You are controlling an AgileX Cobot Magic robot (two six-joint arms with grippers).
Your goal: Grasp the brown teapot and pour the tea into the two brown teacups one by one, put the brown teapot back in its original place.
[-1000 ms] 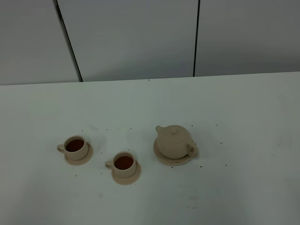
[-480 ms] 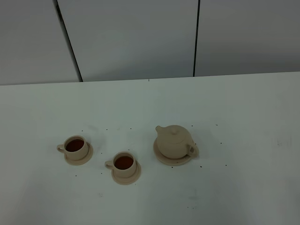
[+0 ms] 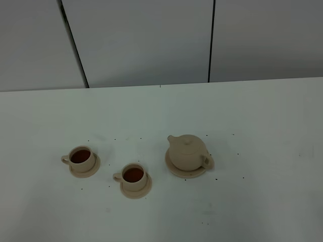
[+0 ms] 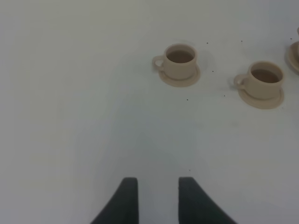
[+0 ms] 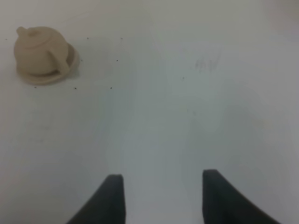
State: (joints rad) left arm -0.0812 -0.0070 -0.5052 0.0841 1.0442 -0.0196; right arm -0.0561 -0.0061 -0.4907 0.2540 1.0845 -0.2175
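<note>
We judge the task all but finished: both brown teacups, the farther-left one (image 3: 81, 158) and the one nearer the middle (image 3: 133, 176), hold dark tea and sit upright on their small saucers, and the brown teapot (image 3: 188, 151) stands upright on its wide saucer (image 3: 185, 173), lid on, spout toward the cups and handle toward the right side. Nothing grips it. Our left gripper (image 4: 158, 198) hangs empty over bare white table (image 3: 262, 116), fingers parted with a narrow gap, the two cups well ahead of it. Our right gripper (image 5: 163, 198) is spread wider, also empty, with the teapot well apart from it across open tabletop. Neither arm shows in the high view, so we take both to be pulled back toward the near edge. What seems left is only to park. Room is generous: the set sits mid-table, well clear of the far edge by the grey wall panels (image 3: 146, 40), with only tiny dark specks scattered around.
</note>
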